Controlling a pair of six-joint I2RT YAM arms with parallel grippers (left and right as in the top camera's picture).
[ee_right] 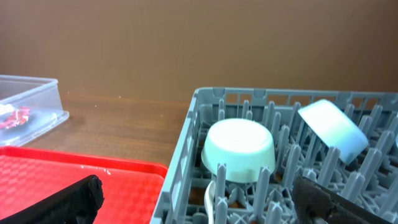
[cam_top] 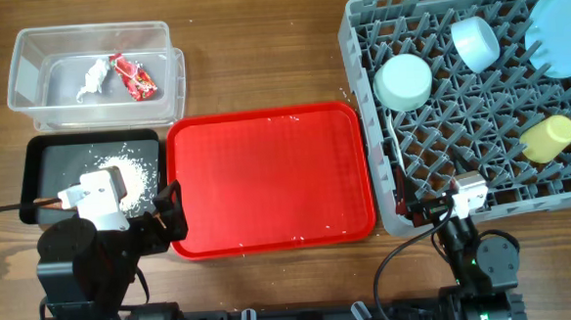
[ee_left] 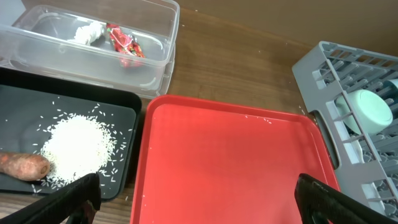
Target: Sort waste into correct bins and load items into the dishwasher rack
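The clear tub (cam_top: 97, 106) holds the white napkin (cam_top: 93, 79) and the red wrapper (cam_top: 132, 80). The black bin (cam_top: 46, 158) holds rice crumbs (ee_left: 78, 146) and the brown sausage (ee_left: 25, 167). The grey rack (cam_top: 432, 162) holds the pale green bowl (cam_top: 404, 81), the light blue bowl (cam_top: 475, 42), the blue plate (cam_top: 563, 28), the yellow cup (cam_top: 549, 138) and the white spoon (ee_right: 210, 199) below the green bowl. My left gripper (ee_left: 199, 208) is open and empty near the left edge of the red tray. My right gripper (ee_right: 199, 202) is open and empty at the rack's front left corner.
The large flat red tray (cam_top: 267, 181) lies between the black bin and the rack, with a few white specks along its rim. Bare wooden table lies behind the tray. Both arm bases stand at the table's front edge.
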